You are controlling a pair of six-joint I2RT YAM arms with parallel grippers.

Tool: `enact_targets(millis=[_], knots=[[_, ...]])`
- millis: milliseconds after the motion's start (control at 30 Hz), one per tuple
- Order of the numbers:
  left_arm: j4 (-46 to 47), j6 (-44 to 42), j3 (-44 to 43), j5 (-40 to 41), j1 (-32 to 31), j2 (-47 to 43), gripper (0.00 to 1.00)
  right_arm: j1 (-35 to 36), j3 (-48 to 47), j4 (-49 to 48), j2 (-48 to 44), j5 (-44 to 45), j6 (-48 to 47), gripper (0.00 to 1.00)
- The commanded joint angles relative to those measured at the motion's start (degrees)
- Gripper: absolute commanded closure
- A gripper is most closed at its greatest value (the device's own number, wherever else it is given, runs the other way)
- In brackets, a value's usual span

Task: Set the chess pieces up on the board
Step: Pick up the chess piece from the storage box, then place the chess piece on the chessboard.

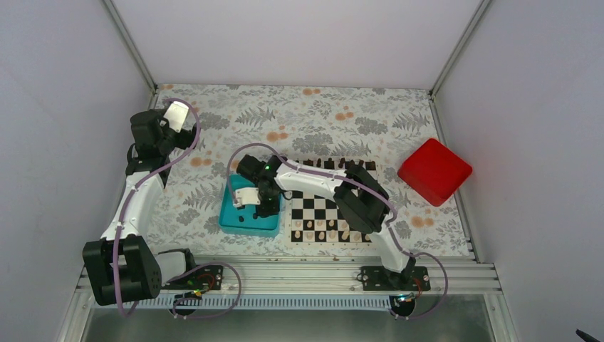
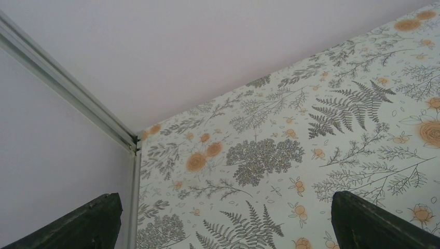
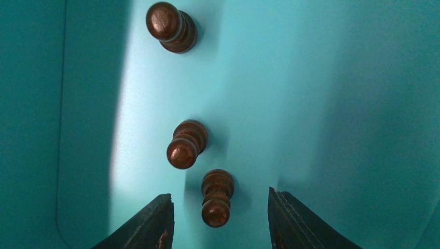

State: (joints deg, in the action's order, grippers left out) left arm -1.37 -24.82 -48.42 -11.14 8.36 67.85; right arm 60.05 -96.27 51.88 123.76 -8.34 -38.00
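The chequered board (image 1: 320,208) lies mid-table, with dark pieces (image 1: 335,164) along its far edge and pale pieces along its near edge. My right gripper (image 1: 265,209) hangs over the teal tray (image 1: 232,221), open. In the right wrist view three dark brown pawns stand on the teal floor: one (image 3: 216,197) between my open fingertips (image 3: 220,218), one (image 3: 186,144) just beyond it, one (image 3: 170,27) farther off. My left gripper (image 1: 173,114) is at the far left, open and empty; in its wrist view its fingers (image 2: 98,220) frame only the patterned cloth, a metal post and white wall.
A red box (image 1: 434,171) sits at the right of the board. The floral cloth (image 1: 306,117) covers the table. White walls and metal frame posts (image 2: 67,88) close in the left, back and right sides.
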Motion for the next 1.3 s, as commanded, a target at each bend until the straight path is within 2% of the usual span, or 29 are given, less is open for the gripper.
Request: enact_targets(millis=[0,200,367,633,800,1133,1267], knots=[[1.21,-0.14,0.3,-1.08,0.34,-1.05,0.0,0.69,-0.68,-1.16,1.53,-1.16,-0.92,0.55],[1.1,-0.13,0.28,-1.19,0.34,-0.99,0.0,0.7,-0.11,-2.39,1.28,-1.33,-0.39,0.83],[1.03,-0.06,0.18,-1.33,0.34,-0.88,0.0,0.46,-0.14,-1.9,-1.38,0.21,0.23,0.93],[0.84,-0.05,-0.05,-1.18,0.34,-0.9,0.0,-3.1,-2.45,1.61,-10.52,5.05,2.01,0.95],[0.82,-0.05,-0.15,-1.13,0.34,-0.81,0.0,-11.56,-1.5,3.11,-17.85,5.39,2.57,0.94],[0.49,0.03,-0.44,-1.42,0.35,-0.56,0.0,-31.93,16.88,-0.47,-29.79,4.2,0.04,0.95],[0.23,0.12,-0.62,-1.48,0.34,-0.41,0.0,-37.63,22.56,-2.48,-31.2,2.75,-1.17,0.95]])
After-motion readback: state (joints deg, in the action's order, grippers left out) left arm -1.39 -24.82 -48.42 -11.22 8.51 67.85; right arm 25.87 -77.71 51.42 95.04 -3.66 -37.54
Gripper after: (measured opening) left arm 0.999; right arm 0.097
